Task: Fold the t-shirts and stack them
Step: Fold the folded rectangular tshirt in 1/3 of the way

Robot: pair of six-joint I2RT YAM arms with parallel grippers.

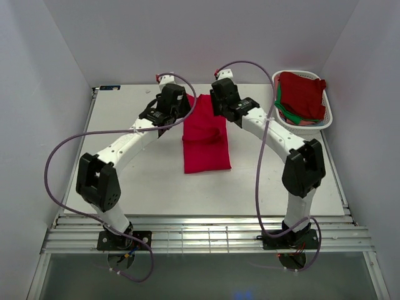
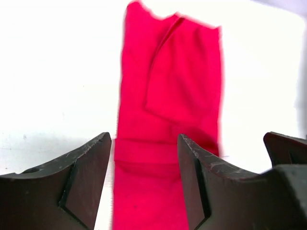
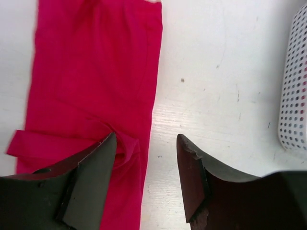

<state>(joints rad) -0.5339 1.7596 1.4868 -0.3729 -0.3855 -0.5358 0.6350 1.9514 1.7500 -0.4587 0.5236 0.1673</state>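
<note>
The crimson t-shirt [image 1: 206,140] lies as a narrow folded strip mid-table [image 1: 125,181], pointing to 12 o'clock. At its far end the left gripper [image 2: 144,143] and right gripper [image 3: 146,141] flank it with jaws spread, pinching nothing, now closing as they move. At 2 o'clock, the white basket [image 1: 329,115] holds the waiting red and green t-shirts [image 1: 303,94].

You see a white table [image 1: 137,181], its top matte and lightly scuffed, with small dark specks in the right wrist view. A white perforated basket [image 1: 330,116] sits at the table's far right corner, near the pale right wall [image 1: 369,75]. There is a small dark tag with a blue strip [image 1: 110,87] at the far left corner. Ribbed metal rails [image 1: 206,237] run along the near edge.
</note>
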